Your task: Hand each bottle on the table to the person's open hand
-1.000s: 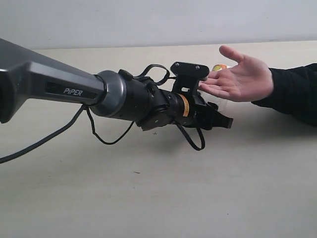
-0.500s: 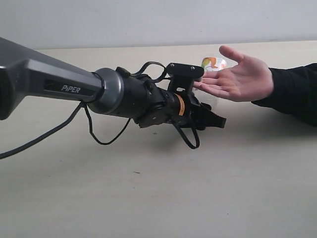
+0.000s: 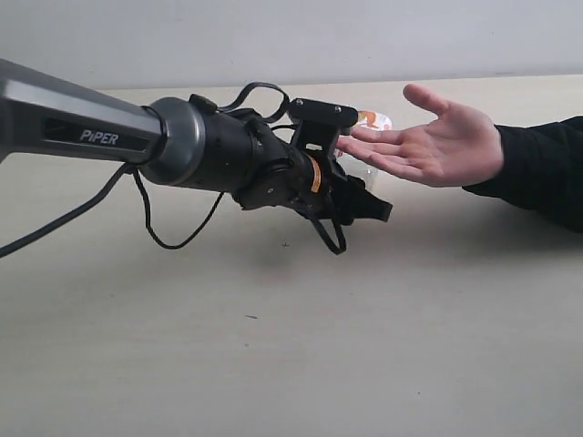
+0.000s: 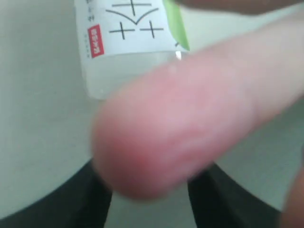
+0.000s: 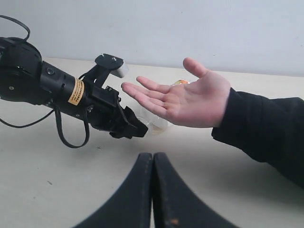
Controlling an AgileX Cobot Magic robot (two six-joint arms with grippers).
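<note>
Whitish bottle (image 4: 127, 28) clamped in left claw (image 3: 372, 197) at hand (image 3: 446, 146) fingertips; right claw (image 5: 153, 157) together above open tabletop (image 3: 273, 364).

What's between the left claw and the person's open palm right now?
The bottle, gripped in the left claw, partly hidden behind the fingers of the open hand. The right wrist view shows it best.

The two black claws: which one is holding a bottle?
The left gripper, beside the person's open hand, grips the whitish bottle; the right gripper is shut and empty.
</note>
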